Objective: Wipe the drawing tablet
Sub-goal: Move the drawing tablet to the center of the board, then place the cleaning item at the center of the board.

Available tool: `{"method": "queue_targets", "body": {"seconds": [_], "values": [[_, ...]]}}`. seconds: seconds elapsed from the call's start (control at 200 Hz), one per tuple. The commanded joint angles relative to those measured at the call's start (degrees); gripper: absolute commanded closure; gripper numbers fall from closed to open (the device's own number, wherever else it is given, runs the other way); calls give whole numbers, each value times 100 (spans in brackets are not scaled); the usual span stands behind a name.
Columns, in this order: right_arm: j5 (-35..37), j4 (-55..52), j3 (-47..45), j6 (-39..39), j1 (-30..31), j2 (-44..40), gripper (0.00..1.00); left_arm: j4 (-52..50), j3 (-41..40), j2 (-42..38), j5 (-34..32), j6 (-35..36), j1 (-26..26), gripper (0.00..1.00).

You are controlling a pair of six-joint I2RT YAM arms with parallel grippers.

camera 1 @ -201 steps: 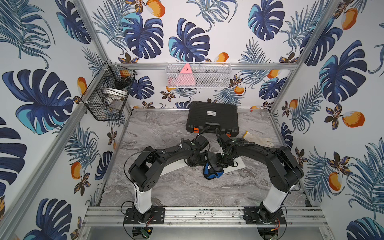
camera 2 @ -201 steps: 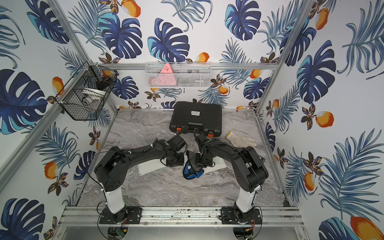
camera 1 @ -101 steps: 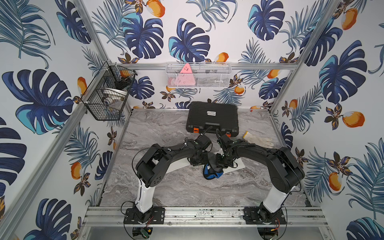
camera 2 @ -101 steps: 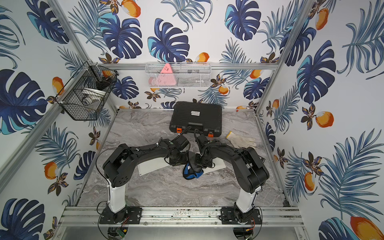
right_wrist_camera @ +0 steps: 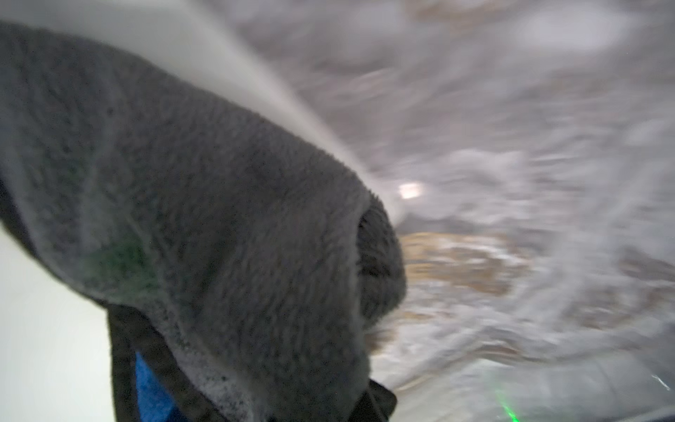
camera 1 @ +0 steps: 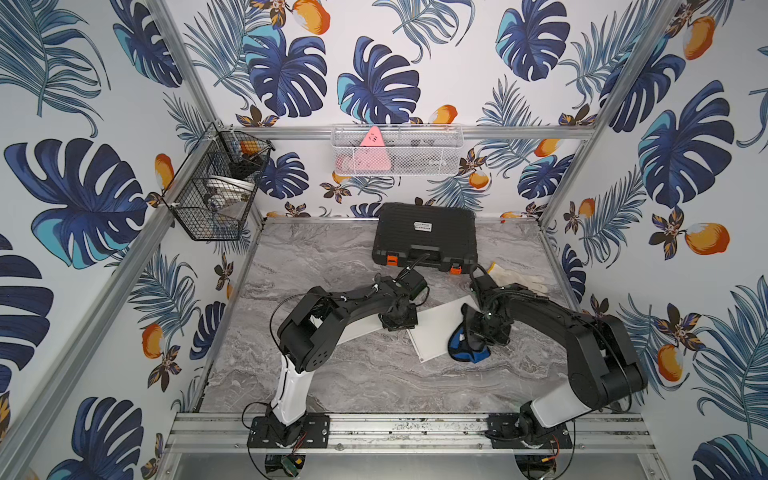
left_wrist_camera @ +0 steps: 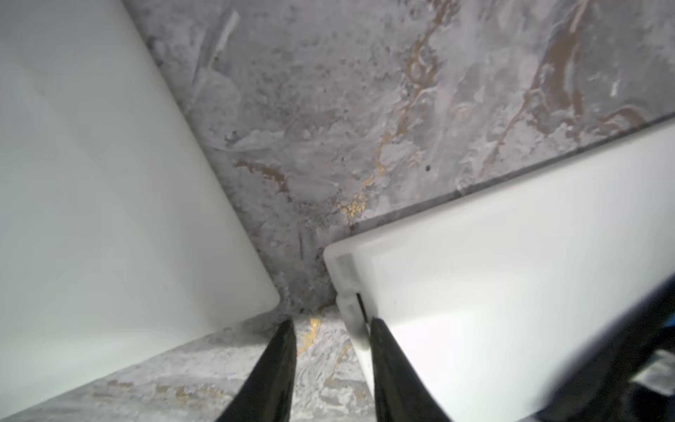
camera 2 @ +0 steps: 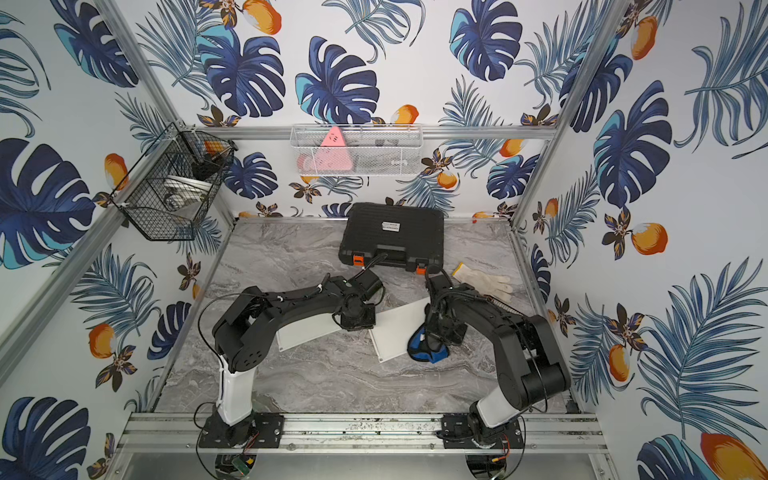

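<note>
The drawing tablet (camera 1: 434, 332) (camera 2: 395, 332) is a flat white slab lying askew on the marble table. A grey and blue cloth (camera 1: 461, 352) (camera 2: 419, 345) (right_wrist_camera: 201, 201) rests on its right edge. My right gripper (camera 1: 478, 332) (camera 2: 436, 332) is shut on the cloth, which hides the jaws in the right wrist view. My left gripper (camera 1: 399, 322) (left_wrist_camera: 330, 323) stands open at the tablet's left corner (left_wrist_camera: 511, 255). One fingertip (left_wrist_camera: 380, 329) sits on the tablet's edge and the other (left_wrist_camera: 286, 330) over bare table.
A second white panel (camera 1: 357, 330) (left_wrist_camera: 91, 182) lies under the left arm, close to the tablet's corner. A black case (camera 1: 424, 237) and a white glove (camera 1: 519, 280) lie behind the arms. A black wire basket (camera 1: 212, 191) and a white mesh basket (camera 1: 395, 149) hang on the walls.
My right gripper has dragged the cloth to the right across the tablet, uncovering more of its white face. The left gripper has shifted slightly and its jaws have narrowed a little.
</note>
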Motion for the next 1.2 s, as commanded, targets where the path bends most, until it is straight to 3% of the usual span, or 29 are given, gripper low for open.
{"method": "queue_targets", "body": {"seconds": [0.0,0.14,0.21,0.26,0.405,0.53,0.621,0.816,1.086,1.191], "values": [[802,-536,49,465,-367,-234,100,-170,-160,374,-327,25,8,63],[1134,-759,147,815,-984,-366,100,-192,-127,327,-314,55,8,63],[1414,-823,171,953,-1168,-486,92,-226,-61,301,-277,85,9,63],[1612,-912,227,1042,-1308,-568,83,-244,0,313,-253,120,14,63],[1950,-1043,459,1046,-1440,-697,39,-232,125,249,-156,144,10,63],[2002,-1251,686,1072,-1430,-738,17,-194,215,68,-115,150,15,61],[2146,-1411,873,1097,-1427,-894,8,-253,352,-49,-116,173,14,60],[2687,-1728,1678,1042,-1416,-1137,0,-431,647,-161,-94,200,10,59],[3051,-2108,2526,936,-1051,-1115,0,-519,691,-326,-171,231,23,58],[2819,-1645,2495,498,-900,-1269,0,-558,624,-666,-230,195,90,53]]}}
